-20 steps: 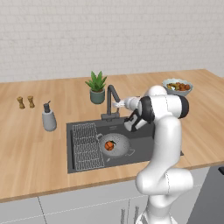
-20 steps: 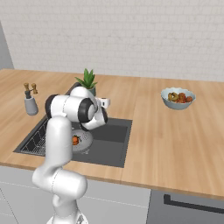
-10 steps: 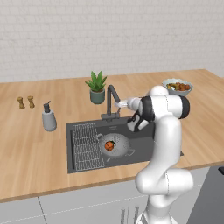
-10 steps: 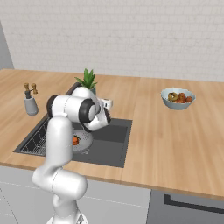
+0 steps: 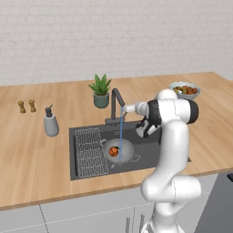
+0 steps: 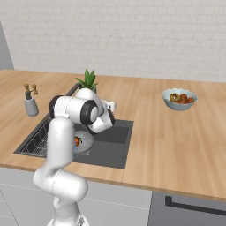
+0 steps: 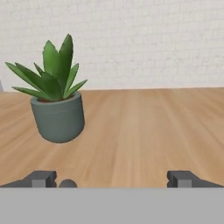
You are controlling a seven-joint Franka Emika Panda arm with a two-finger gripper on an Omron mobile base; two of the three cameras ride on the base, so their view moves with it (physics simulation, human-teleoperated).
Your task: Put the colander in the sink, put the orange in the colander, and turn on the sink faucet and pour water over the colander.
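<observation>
The silver colander (image 5: 122, 151) sits in the dark sink (image 5: 133, 136), right of the wire rack. The orange (image 5: 113, 151) lies inside the colander. A thin pale blue stream of water (image 5: 121, 134) falls from the spout of the sink faucet (image 5: 115, 101) into the colander. My gripper (image 5: 129, 108) hovers at spout height just right of the faucet, above the sink. In the hand view my gripper (image 7: 111, 179) is open, its fingertips (image 7: 40, 178) far apart with the tip of the faucet's lever between them, by the left finger. From the right I see the colander (image 6: 84, 140), the orange (image 6: 77, 141) and my gripper (image 6: 110, 106).
A potted plant (image 5: 101, 91) stands behind the faucet, ahead and to the left of the hand (image 7: 59, 100). A grey soap dispenser (image 5: 51, 123) and two small shakers (image 5: 26, 106) are left of the sink. A fruit bowl (image 5: 184, 90) sits on the counter at the right.
A stream of water now runs from the spout into the colander. The hand has shifted only slightly beside the faucet.
</observation>
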